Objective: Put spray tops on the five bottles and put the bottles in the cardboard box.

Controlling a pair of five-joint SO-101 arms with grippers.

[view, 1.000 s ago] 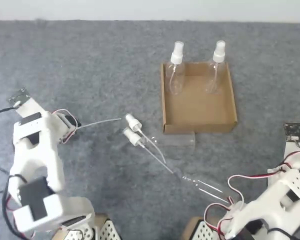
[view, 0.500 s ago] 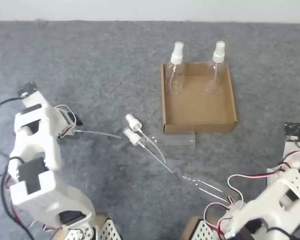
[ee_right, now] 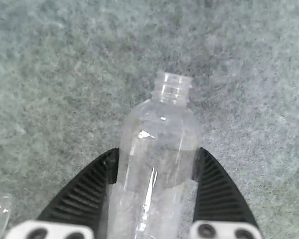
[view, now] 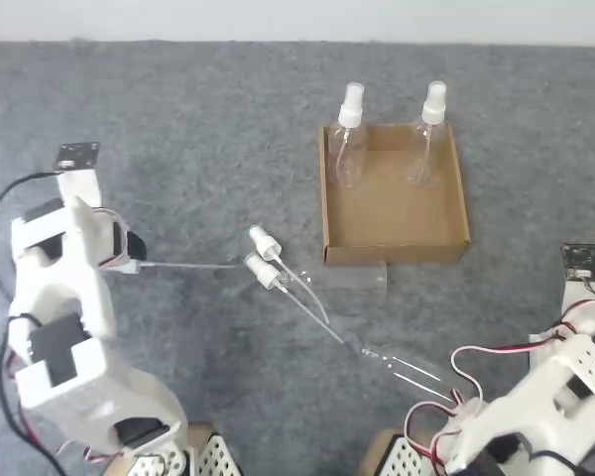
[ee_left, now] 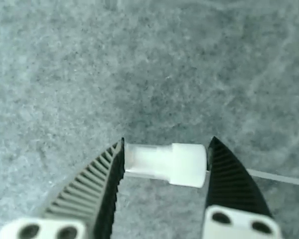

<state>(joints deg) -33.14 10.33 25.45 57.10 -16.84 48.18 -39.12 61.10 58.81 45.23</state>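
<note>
Covering the whole counter [view: 178,119] is grey carpet, with a white arm at each near corner. The left arm [view: 64,297] stands tall. The right arm [view: 535,407] is cut off by the frame edge in the high view.

The shallow cardboard box [view: 395,244] sits at the far middle. Two clear bottles stand upright against its far wall, a left one [view: 345,154] and a right one [view: 423,149], and each has a white spray top on.

The right jaws are closed around a third clear bottle [ee_right: 162,119]. Its threaded neck is bare and open, and its lower body runs out of the right wrist view. Another clear bottle [view: 355,278] lies on the carpet just in front of the box and is hard to make out. Faint glints [view: 407,369] lie just ahead of the right arm, and I cannot tell which bottle they belong to.

The left jaws clamp a white spray top [ee_left: 167,162] crosswise between their ribbed tips, above the carpet. Its thin dip tube [view: 193,265] reaches toward two loose spray tops, one farther [view: 264,241] and one nearer [view: 261,270]. These lie side by side between the left arm and the box, with their tubes trailing toward the right arm.
</note>
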